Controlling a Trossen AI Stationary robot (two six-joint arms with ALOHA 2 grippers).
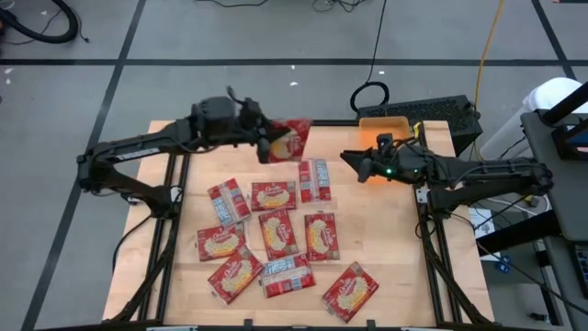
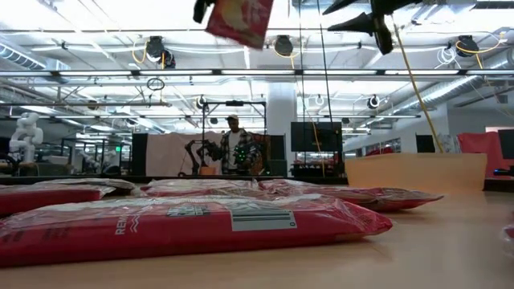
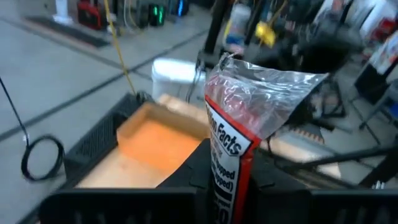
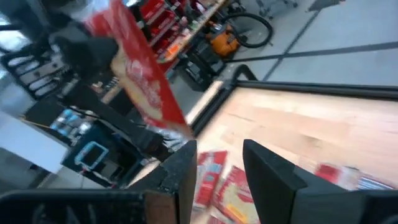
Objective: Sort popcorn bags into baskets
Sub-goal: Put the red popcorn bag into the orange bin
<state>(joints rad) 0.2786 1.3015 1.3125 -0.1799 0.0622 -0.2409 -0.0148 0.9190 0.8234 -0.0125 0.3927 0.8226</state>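
A bag (image 1: 287, 140) is hanging in the air at the table's far edge, left of centre, clamped by its left side edge in the left gripper (image 1: 261, 138). From the left wrist, the fingers are pinching the packet's edge with its crinkled clear seal standing up beyond them. Its long axis is running roughly up and down.

The basket is sitting at the far right corner, well to the right of the held bag, with the right gripper (image 1: 349, 157) hovering between them, just left of the basket. The right gripper's fingers are standing apart and grasping nothing. The left arm holds the load; the right arm is nearer the basket. In my judgement the coming move turns on carrying the bag rightward past that gripper.

About ten more bags (image 1: 278, 230) are lying flat in mid-table.

The right arm is partly covering the basket from above, but its inside can be seen to be empty. Only one basket is showing.
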